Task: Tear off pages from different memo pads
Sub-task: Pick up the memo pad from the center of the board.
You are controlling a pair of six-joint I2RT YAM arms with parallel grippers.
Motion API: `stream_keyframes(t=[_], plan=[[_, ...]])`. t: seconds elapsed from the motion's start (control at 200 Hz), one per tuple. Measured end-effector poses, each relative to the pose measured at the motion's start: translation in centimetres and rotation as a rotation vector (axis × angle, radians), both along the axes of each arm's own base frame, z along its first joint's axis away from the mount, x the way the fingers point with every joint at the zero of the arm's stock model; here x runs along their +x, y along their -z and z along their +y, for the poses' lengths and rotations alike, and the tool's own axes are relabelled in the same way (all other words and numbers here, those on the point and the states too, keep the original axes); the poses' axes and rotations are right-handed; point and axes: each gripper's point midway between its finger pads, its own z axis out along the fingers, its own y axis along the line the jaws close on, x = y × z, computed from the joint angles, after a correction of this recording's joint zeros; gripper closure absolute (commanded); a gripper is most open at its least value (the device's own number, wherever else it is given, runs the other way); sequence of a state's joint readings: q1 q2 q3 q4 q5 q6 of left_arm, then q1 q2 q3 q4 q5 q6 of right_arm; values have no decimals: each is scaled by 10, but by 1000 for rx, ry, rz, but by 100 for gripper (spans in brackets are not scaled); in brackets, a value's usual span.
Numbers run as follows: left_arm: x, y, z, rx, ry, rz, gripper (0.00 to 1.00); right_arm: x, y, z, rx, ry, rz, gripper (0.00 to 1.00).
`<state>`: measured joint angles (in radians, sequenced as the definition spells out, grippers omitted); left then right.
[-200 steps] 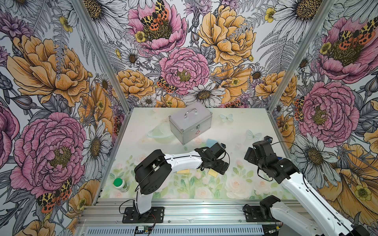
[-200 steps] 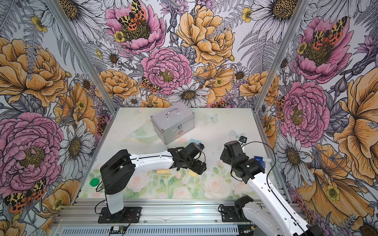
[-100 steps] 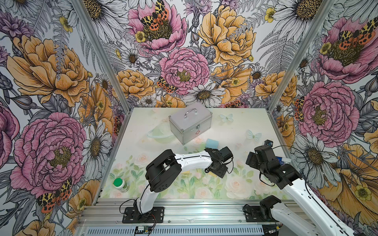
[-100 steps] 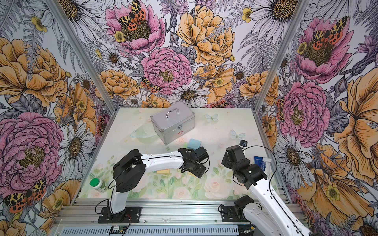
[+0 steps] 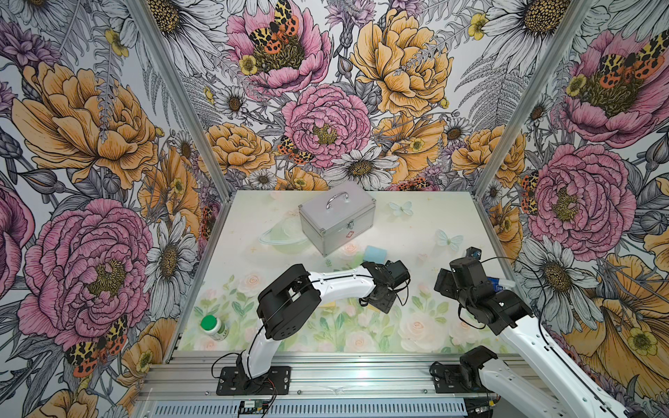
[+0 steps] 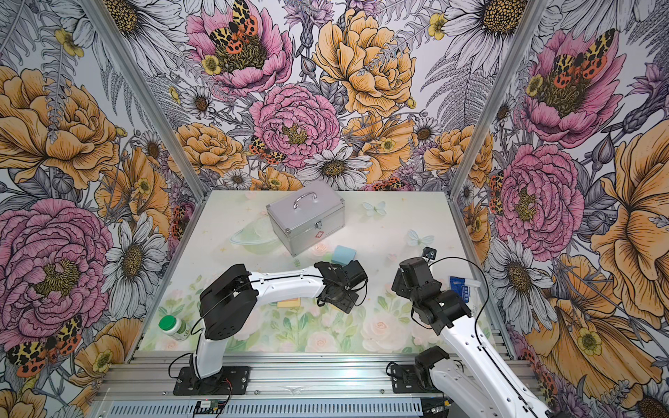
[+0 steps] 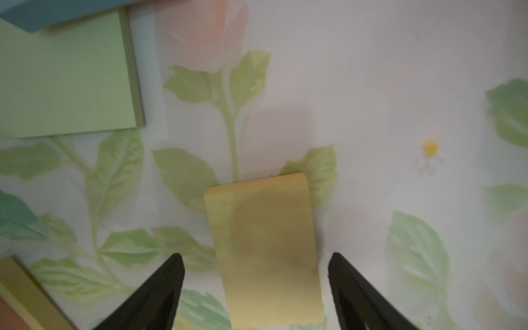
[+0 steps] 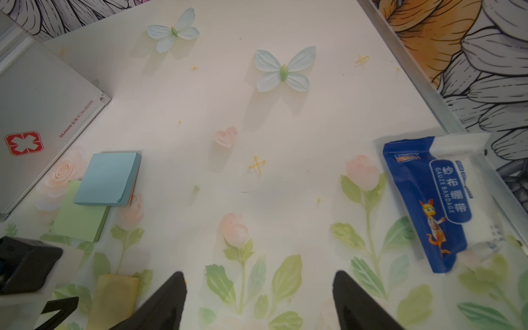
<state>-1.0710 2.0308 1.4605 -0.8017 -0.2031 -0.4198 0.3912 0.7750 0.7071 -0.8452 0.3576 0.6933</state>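
In the left wrist view my left gripper (image 7: 255, 255) is open low over the table. A yellow memo pad lies between its fingers, touching neither. A green memo pad (image 7: 65, 80) lies beyond it, partly under a blue memo pad (image 7: 43, 11). A yellow pad (image 7: 25, 297) and a salmon-pink one (image 7: 7, 317) show at the frame's corner. Both top views show the blue pad (image 5: 376, 253) (image 6: 344, 254) behind the left gripper (image 5: 380, 300). My right gripper (image 8: 259, 272) is open over bare table, to the right (image 5: 443, 284).
A silver metal case (image 5: 336, 217) stands at the back middle, with a pale green shape printed on the table to its left. A green-capped bottle (image 5: 211, 325) lies at the front left. A blue and white gauze bandage pack (image 8: 437, 200) lies by the right wall rail.
The left arm's elbow has swung right and its gripper has come down to the table. The yellow memo pad seen at its fingertips earlier is now under it in the top views. The right arm drew back slightly.
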Motion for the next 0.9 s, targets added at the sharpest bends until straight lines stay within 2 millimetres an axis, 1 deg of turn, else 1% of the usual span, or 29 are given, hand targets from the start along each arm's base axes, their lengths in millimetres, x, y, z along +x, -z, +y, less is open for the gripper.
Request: stream_keyframes(t=[0.205,0.325,0.435,0.465,0.51,0.6,0.69,0.785,0.9], plan=[[0,0,2,6,-3,3,18,0,0,1,6,-4,1,17],[2,7,2,17,-5,10,19,0,1,2,10,-8,3,17],[4,9,-3,13,-8,14,30,0,1,2,11,-9,4,17],[5,9,-5,8,-8,14,37,0,1,2,11,-9,4,17],[6,10,-8,6,-1,15,44,0,1,2,10,-9,4,17],[8,10,-13,-4,-4,17,52,0,3,2,9,-9,8,17],[12,10,-13,-11,-13,22,61,0,4,3,9,-10,12,17],[18,9,-12,-61,-30,50,63,1,4,5,12,-23,15,17],[26,5,-7,-203,-67,131,61,2,6,12,25,-65,24,18]])
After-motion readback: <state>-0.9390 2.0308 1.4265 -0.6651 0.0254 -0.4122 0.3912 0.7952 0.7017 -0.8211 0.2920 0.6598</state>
